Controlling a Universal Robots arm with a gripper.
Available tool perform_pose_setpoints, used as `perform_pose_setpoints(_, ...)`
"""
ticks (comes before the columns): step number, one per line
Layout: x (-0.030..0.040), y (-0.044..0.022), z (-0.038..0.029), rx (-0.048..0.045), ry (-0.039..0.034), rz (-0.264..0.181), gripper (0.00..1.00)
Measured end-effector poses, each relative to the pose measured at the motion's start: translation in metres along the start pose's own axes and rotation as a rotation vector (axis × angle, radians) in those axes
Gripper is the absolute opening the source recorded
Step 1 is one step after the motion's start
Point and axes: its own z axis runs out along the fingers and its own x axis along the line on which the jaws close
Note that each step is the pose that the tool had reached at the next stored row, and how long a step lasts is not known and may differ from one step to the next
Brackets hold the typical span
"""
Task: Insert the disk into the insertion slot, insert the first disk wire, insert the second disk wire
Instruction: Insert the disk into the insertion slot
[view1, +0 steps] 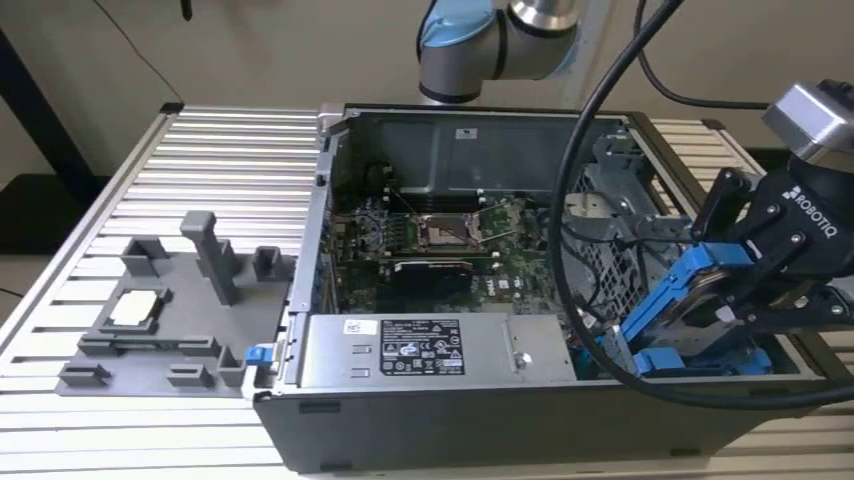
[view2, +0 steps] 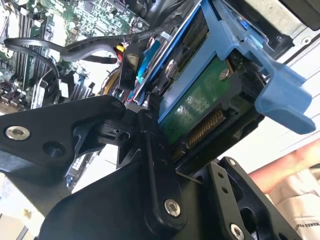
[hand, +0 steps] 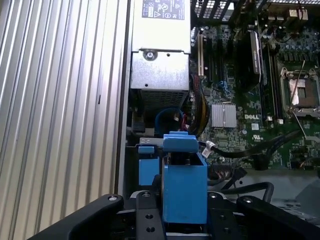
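My gripper (view1: 763, 285) is shut on the disk (view1: 697, 300), a drive clipped in a bright blue carrier, which hangs tilted over the case's corner at the exterior view's right. In the second wrist view the disk's green circuit board (view2: 200, 107) and blue frame sit between the black fingers (view2: 150, 145). The first wrist view has the blue carrier (hand: 184, 185) end-on in the gripper (hand: 183, 215). The insertion slot (view1: 617, 215), in the same corner of the case, lies just below the disk. More blue plastic (view1: 707, 362) lies low in that corner.
The grey power supply box (view1: 420, 352) fills the case's front. The motherboard (view1: 441, 235) lies behind it, and black cables (view1: 577, 190) hang across the bay. A grey fixture tray (view1: 160, 320) sits on the ribbed table at the exterior view's left. Something like a sleeve (view2: 295, 200) shows near the gripper.
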Motion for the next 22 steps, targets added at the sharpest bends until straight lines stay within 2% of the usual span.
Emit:
perform_pose_setpoints(7, 0.0000, -0.0001, 0.0001, 0.0002, 0.0001, 0.000, 0.33)
perform_pose_setpoints(8, 0.0000, -0.0001, 0.0001, 0.0001, 0.0001, 0.000, 0.34)
perform_pose_setpoints(9, 0.0000, 0.0000, 0.0001, 0.0000, 0.0001, 0.000, 0.40)
perform_pose_setpoints(10, 0.0000, -0.0001, 0.0001, 0.0001, 0.0001, 0.000, 0.40)
perform_pose_setpoints(11, 0.0000, -0.0001, 0.0001, 0.0000, 0.0000, 0.000, 0.47)
perform_pose_setpoints(14, -0.0001, 0.0003, -0.0012, 0.0000, 0.0001, 0.000, 0.47)
perform_pose_setpoints(22, -0.0016, 0.0102, -0.0355, 0.0000, 0.0001, 0.000, 0.47)
